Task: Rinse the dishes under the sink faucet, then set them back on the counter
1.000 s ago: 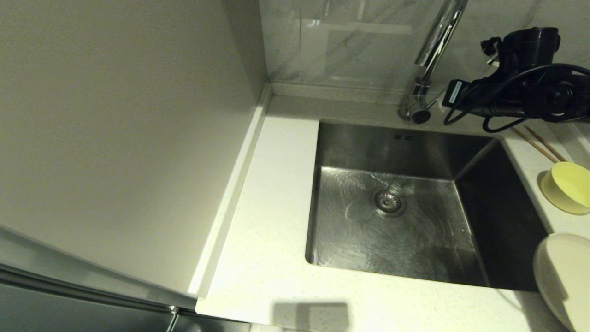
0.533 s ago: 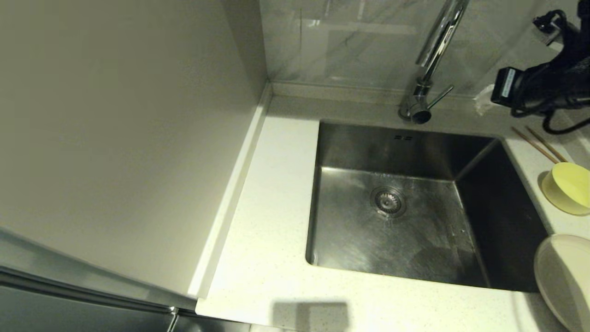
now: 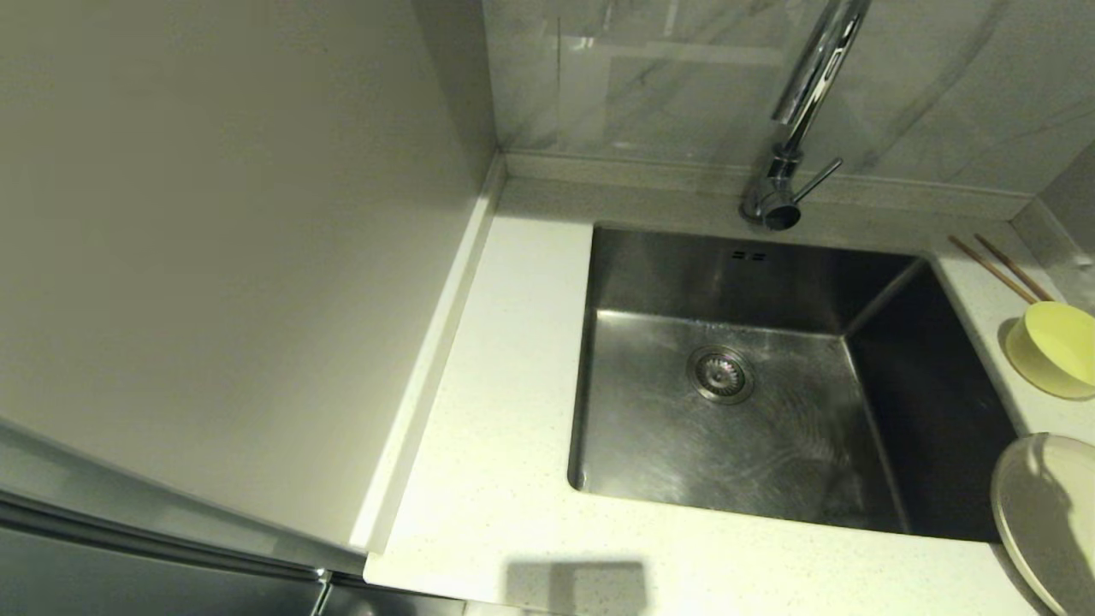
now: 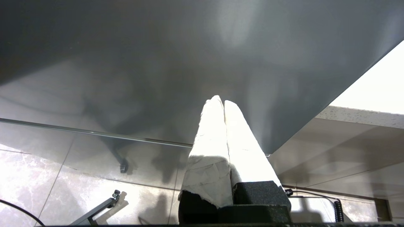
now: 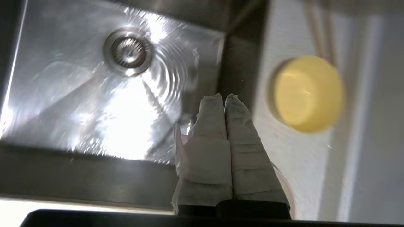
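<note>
The bowl (image 3: 1054, 349), pale yellow, is sitting on the counter (image 3: 505, 411) to the right of the sink (image 3: 753, 376), partly cut by the head view's edge; in the right wrist view it is showing its open inside, and nothing is lying in it. The chopsticks (image 3: 1001, 267) are lying just behind the bowl, near ends hidden by it. The plate (image 3: 1048, 513) is sitting at the counter's front right corner, approx. half of it cropped off, w/ nothing visible on the part showing. Sink basin is holding only a thin wet film rippling around the drain strainer (image 3: 721, 374). Faucet (image 3: 800, 111) is rising behind the sink, top of the gooseneck cut off, lever rod sticking out to the right. Right hand (image 5: 224, 96) is hanging above the sink's right wall near the bowl, fingers pressed together, gripping nothing. Left hand (image 4: 220, 101) is parked low beside a dark cabinet panel (image 4: 157, 56), fingers together, also w/ nothing between them. Neither arm is appearing in the head view.
</note>
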